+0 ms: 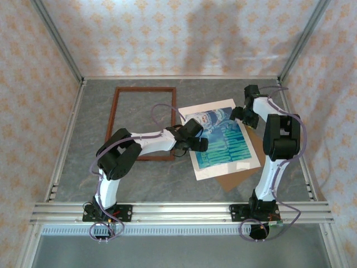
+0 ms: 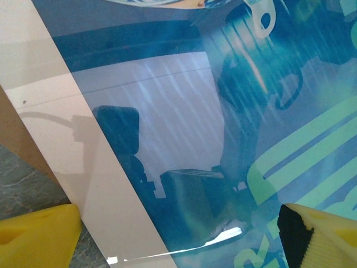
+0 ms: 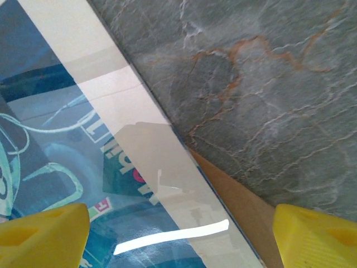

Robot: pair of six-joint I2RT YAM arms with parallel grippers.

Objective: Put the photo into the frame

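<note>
1. The photo (image 1: 223, 139) is a glossy blue-teal rectangle with big pale lettering. It lies flat and skewed on the table (image 1: 167, 184), just right of the frame (image 1: 145, 88) and outside it.
2. A cream mat (image 1: 209, 108) borders the photo. A plain brown backing board (image 1: 237, 180) pokes out under the near corner.
3. The frame is thin reddish-brown wood moulding, a rectangle lying flat, with grey table showing inside it.
4. The table is grey marble-look with rusty veins (image 3: 251, 84).
5. The left gripper (image 1: 199, 144) is over the photo's left edge. In the left wrist view its (image 2: 178, 237) yellow tips are wide apart, holding nothing.
6. The right gripper (image 1: 237, 113) is at the photo's far right corner. In the right wrist view its (image 3: 178, 237) tips are spread, nothing between them.
7. The left arm crosses over the frame's right side near the near corner.
8. Left wrist view: the photo (image 2: 223, 139) shows shiny glare and a dark reflection, and the lettering is cut off. The mat (image 2: 72, 139) is a matte strip, with a sliver of board (image 2: 11, 128) at the left.
9. Right wrist view: the photo (image 3: 50, 139), mat (image 3: 128, 111) and board (image 3: 234, 195) are layered. The print is cropped and unreadable.
10. Can't tell whether either gripper's tips touch the surface.
</note>
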